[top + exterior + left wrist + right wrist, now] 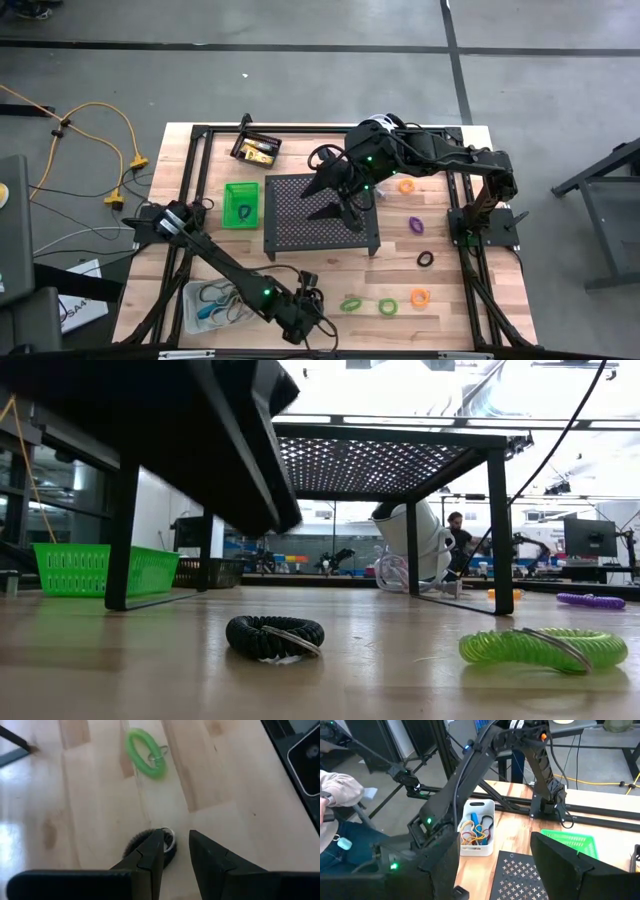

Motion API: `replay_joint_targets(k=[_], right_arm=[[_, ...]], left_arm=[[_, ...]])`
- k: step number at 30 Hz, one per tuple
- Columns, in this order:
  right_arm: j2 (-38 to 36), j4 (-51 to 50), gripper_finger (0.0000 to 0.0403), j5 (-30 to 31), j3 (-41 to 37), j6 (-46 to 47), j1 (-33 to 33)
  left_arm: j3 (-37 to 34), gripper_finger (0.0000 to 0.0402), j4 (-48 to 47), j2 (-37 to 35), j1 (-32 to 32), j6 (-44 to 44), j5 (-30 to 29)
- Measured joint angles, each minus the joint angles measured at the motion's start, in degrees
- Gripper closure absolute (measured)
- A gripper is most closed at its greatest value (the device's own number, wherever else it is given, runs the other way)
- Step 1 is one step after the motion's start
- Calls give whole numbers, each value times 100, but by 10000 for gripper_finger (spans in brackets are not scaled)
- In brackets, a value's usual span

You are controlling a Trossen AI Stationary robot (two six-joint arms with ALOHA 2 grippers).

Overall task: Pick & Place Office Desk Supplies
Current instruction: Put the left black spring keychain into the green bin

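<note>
A black coil loop [275, 635] lies flat on the wooden table near its front edge, with a green coil loop [145, 752] just beyond it. My left gripper [177, 845] hangs slanting down over the black loop, open by a narrow gap with nothing in it. In the left wrist view one fingertip covers part of the loop. In the low view the gripper [280, 510] stands clear above it. My right gripper [340, 195] waits partly open, high over the black perforated stand [320, 215]. A clear bin [210, 303] holds bands, a green bin [240, 203] sits mid-left, and a black bin [257, 150] stands far left.
More loops lie on the right half of the table: orange [406, 185], purple [415, 223], black [425, 258], orange [420, 297] and green [387, 306]. A round white device [415, 545] stands behind the stand. A seated person's sleeve [340, 790] shows beyond the table's near edge.
</note>
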Motion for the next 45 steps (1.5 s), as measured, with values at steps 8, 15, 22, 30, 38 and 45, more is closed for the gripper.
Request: replay_joint_targets(k=[8,15,22,30,38,45], right_arm=[[0,37,172,0,0,-1,1],[0,35,172,0,0,0,1],[0,32,172,0,0,0,1],[0,27,172,0,0,-1,2],[0,29,172,-2,0,0,2],[0,30,172,0,0,0,1]], left_arm=[[0,315,-95,136,61,0,91],[-2,315,-139,269,143,-71,339],[-2,315,-151,282,151,-80,309],[-11,315,-151,411,164,-85,323],[-11,315,-76,433,211,-109,379],[-11,315,-72,433,214,-171,328]])
